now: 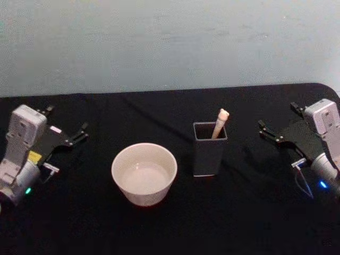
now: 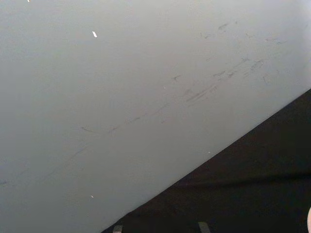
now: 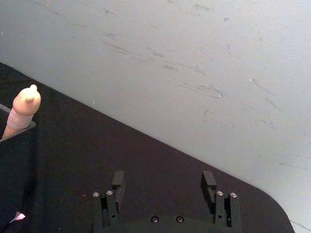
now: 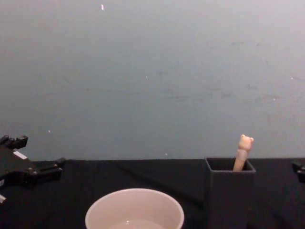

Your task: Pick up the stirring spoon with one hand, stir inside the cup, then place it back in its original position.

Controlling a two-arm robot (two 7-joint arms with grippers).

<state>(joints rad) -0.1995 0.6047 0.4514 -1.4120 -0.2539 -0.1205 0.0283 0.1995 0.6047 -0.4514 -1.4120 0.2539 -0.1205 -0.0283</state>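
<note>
The stirring spoon [image 1: 220, 123] stands in the tall dark grey square holder [image 1: 209, 151], its original position, right of centre on the table. Its beige bear-topped handle [image 4: 243, 151] leans out of the holder [image 4: 229, 195]; the bowl is hidden inside. The cream-white cup [image 1: 143, 192] sits just left of the holder, also seen low in the chest view [image 4: 135, 206]. My left gripper [image 1: 66, 123] rests open at the far left, well away from the cup. At the far right, my right gripper [image 1: 279, 118] is open with nothing between its fingers [image 3: 209, 180], and its wrist view catches the spoon handle [image 3: 22, 110].
A black cloth [image 1: 170, 228] covers the table, and a pale grey wall [image 1: 170, 42] rises behind it. The table's back right corner [image 1: 326, 87] is rounded. Open cloth lies between each gripper and the two containers.
</note>
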